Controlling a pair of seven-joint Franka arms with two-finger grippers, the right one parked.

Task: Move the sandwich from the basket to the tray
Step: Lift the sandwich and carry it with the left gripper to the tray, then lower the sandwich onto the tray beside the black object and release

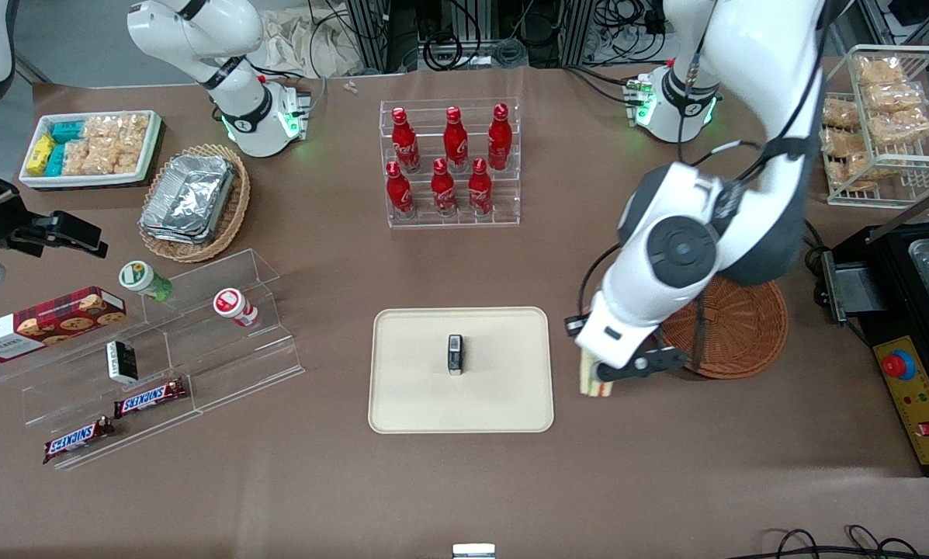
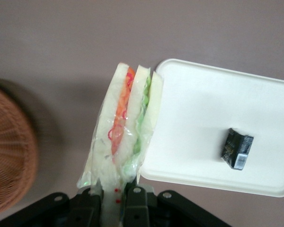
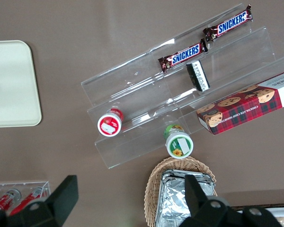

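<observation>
Two Snickers bars (image 1: 115, 418) lie on the clear stepped stand (image 1: 200, 365). A small dark packet (image 1: 455, 354), print unreadable, sits on the tray (image 1: 402, 404). The gripper (image 1: 600, 380), jaws clamped on the sandwich (image 2: 125, 137), hangs between tray and basket (image 1: 743, 330).
</observation>
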